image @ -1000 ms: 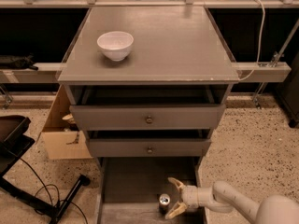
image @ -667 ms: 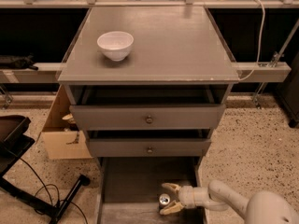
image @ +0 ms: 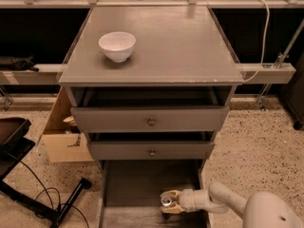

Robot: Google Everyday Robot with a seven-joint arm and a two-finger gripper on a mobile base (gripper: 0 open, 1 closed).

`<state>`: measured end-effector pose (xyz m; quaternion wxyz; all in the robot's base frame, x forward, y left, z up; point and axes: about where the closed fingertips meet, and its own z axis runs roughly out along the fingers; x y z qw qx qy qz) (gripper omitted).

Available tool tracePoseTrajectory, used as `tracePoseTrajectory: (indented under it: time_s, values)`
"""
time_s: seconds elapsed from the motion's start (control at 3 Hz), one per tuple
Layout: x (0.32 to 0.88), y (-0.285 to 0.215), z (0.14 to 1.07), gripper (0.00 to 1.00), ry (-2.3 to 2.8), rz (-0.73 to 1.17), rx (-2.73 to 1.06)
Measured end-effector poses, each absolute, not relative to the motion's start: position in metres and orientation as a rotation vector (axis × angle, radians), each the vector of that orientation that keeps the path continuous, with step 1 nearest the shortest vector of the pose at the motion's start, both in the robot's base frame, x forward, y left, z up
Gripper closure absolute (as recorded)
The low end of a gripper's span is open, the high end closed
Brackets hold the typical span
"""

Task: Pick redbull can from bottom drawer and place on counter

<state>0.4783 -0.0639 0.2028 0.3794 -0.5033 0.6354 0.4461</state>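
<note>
Sliding left since a moment ago, the hand point(image: 166, 202) now has its two fingers either side of the one redbull can point(image: 166, 200), apparently pinching it, low in the bottom drawer point(image: 135, 182). Above, two knobbed drawers point(image: 149, 119) hang ajar; one white bowl point(image: 117, 45) sits on the surface point(image: 180, 46).

gripper point(image: 164, 202) in bottom drawer point(image: 135, 184), redbull can point(image: 166, 201) sides hidden, drawer cropped

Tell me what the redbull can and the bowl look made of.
The redbull can, at the end effector in the bottom drawer: likely metal, its top glinting silver. The white bowl: probably glazed ceramic, smooth and faintly glossy, though possibly plastic.
</note>
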Motion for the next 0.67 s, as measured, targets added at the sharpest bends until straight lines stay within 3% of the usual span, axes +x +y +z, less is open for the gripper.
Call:
tracePoseTrajectory:
  time_s: [0.33, 0.67]
  values:
    - [0.478, -0.064, 0.203, 0.92, 1.623, 1.14, -1.286]
    - [0.469, -0.062, 0.228, 1.0, 1.594, 1.117, -1.317]
